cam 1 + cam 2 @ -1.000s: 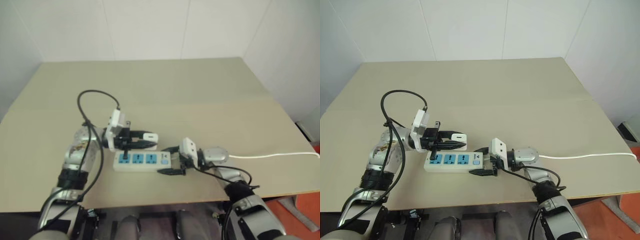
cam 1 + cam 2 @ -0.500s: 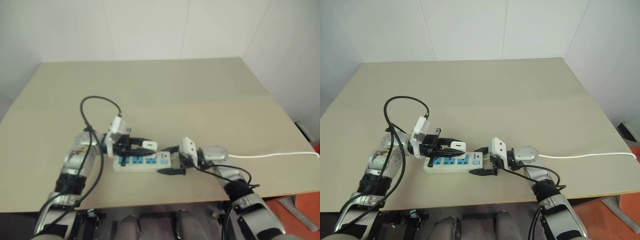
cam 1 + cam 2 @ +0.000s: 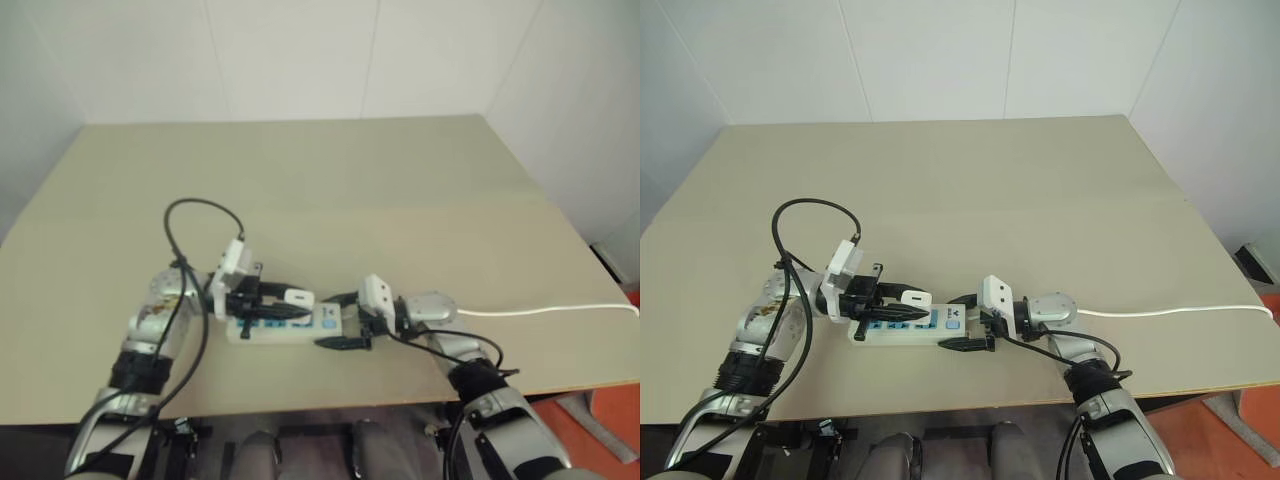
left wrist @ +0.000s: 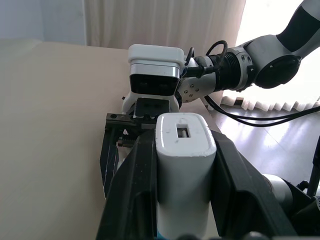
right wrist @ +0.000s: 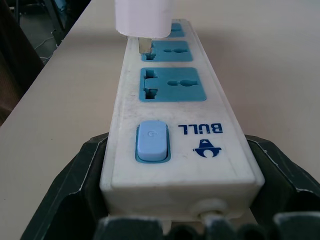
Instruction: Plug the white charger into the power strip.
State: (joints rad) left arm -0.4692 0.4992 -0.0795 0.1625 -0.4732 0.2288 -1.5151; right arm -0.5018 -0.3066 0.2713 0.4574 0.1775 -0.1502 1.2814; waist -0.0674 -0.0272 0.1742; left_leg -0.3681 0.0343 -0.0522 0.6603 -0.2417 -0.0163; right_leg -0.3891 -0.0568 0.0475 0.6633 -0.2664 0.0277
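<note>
My left hand is clamped on the white charger, prongs still above the sockets of the power strip; right hand grips its right switch end on the worktop. Push straight down.

We record a plain beige tabletop, unpatterned. The long white plastic power strip carries light-blue sockets, a pale blue switch and a blue printed logo. The small rectangular white charger is plain white. Both hands have black fingers: left hand, right hand. A thin white cord crosses the tabletop.
</note>
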